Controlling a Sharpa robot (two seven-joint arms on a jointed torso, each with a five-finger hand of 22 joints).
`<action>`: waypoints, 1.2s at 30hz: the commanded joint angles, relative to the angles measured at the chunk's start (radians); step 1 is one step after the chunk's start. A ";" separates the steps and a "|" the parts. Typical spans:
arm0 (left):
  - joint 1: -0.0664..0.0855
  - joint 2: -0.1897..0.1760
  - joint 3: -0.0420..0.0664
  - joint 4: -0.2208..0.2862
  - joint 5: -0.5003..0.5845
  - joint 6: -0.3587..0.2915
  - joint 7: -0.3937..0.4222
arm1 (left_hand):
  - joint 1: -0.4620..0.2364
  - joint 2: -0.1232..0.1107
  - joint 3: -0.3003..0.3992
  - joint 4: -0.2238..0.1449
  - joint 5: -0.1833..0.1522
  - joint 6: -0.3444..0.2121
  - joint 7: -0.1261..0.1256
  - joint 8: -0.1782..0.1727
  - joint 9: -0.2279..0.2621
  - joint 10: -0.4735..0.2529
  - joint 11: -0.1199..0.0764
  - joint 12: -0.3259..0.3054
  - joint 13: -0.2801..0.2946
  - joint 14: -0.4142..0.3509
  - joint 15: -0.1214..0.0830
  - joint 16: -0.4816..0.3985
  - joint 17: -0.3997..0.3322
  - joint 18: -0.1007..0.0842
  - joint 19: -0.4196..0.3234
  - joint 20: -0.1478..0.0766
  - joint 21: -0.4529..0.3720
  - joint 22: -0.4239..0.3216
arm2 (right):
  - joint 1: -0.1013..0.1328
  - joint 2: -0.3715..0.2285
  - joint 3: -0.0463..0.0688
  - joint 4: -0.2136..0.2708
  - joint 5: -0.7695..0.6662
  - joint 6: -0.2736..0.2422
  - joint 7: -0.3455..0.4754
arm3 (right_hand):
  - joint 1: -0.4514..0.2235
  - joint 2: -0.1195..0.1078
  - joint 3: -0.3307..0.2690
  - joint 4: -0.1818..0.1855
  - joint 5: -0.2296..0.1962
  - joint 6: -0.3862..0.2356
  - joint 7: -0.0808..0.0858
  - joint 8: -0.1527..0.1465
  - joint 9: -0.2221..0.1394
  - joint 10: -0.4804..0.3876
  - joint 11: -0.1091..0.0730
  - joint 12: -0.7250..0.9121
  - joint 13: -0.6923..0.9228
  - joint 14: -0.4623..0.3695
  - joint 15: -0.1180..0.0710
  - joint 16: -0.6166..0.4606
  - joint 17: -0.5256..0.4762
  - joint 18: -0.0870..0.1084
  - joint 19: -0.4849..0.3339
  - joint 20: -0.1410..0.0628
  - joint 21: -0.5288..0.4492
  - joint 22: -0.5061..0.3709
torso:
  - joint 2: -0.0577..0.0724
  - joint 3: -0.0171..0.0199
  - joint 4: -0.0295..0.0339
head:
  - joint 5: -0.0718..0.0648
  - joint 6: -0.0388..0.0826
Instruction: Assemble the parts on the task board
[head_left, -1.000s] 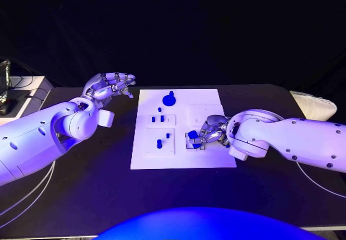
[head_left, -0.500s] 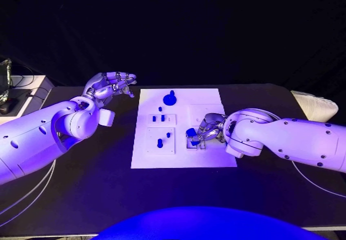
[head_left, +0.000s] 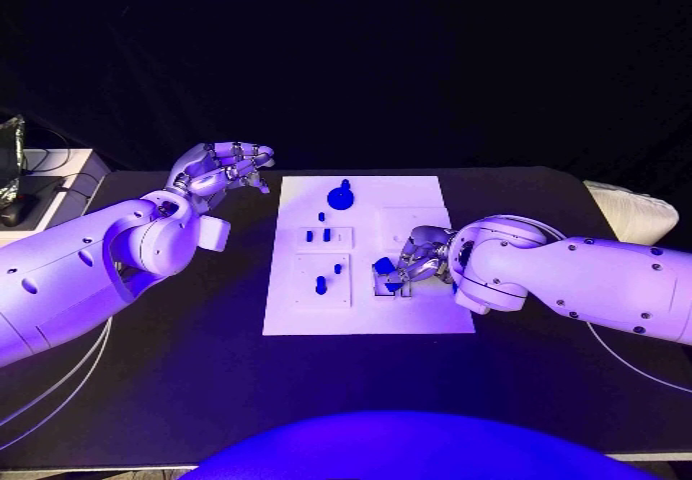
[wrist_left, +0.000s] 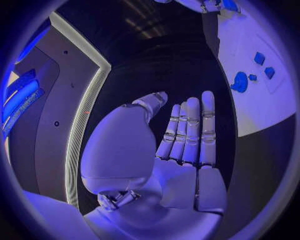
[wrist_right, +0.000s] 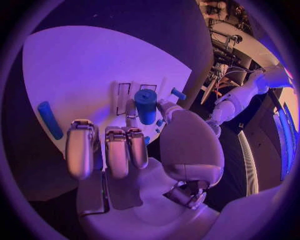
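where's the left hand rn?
Head view: left hand is raised off the task board, just beyond its far-left corner, empty, fingers held straight together.

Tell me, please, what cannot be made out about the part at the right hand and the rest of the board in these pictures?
- Head view: the blue part is in plain sight at the right hand's fingers, over its seat in the task board.
- Right wrist view: the blue part sits by the fingertips; whether it is pinched or merely touched is unclear.
- Head view: the small blue pieces are too small to tell their shape.
- Left wrist view: the left hand holds nothing.
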 joint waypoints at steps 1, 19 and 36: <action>0.000 0.000 0.001 0.003 0.006 0.017 0.006 | 0.001 0.008 0.001 0.008 0.000 -0.003 0.001 0.004 -0.001 0.001 0.002 -0.006 -0.001 0.002 -0.002 -0.001 0.001 0.014 0.006 0.002 -0.004 -0.001 | -0.002 -0.001 0.000 0.003 -0.027 0.039 -0.003 | -0.007 0.006 -0.007 0.002 -0.005 -0.002 0.007 -0.004 0.000 0.084 0.000 -0.007 0.240 0.102 -0.004 0.003 0.254 -0.013 0.049 -0.001 -0.005 0.177 | 0.000 0.0004 -0.0002 | 0.001 0.000; 0.000 -0.002 0.001 0.005 0.007 0.017 0.005 | 0.002 0.008 0.001 0.008 0.000 -0.003 0.001 0.004 -0.002 0.001 0.002 -0.006 -0.002 0.002 -0.001 -0.001 0.001 0.014 0.006 0.002 -0.004 -0.002 | -0.004 0.008 0.000 -0.003 -0.026 0.006 -0.002 | -0.044 0.032 -0.068 0.004 -0.078 0.001 0.005 -0.004 0.006 0.084 -0.001 -0.008 0.240 0.102 -0.006 0.003 0.253 -0.013 0.050 -0.002 -0.007 0.178 | 0.001 0.0001 0.0002 | 0.002 0.000; 0.000 -0.003 0.001 0.005 0.007 0.016 0.005 | 0.003 0.008 0.000 0.009 0.000 -0.004 0.001 0.005 -0.002 -0.001 0.003 -0.008 -0.003 0.001 -0.001 -0.001 0.001 0.014 0.007 0.002 -0.006 -0.003 | -0.006 0.011 0.000 0.010 -0.029 -0.004 0.004 | -0.131 0.073 -0.175 0.005 -0.026 0.004 0.003 -0.002 0.017 0.086 -0.003 -0.005 0.243 0.103 -0.008 0.004 0.257 -0.015 0.054 -0.004 0.001 0.186 | 0.001 0.0009 -0.0002 | 0.001 0.000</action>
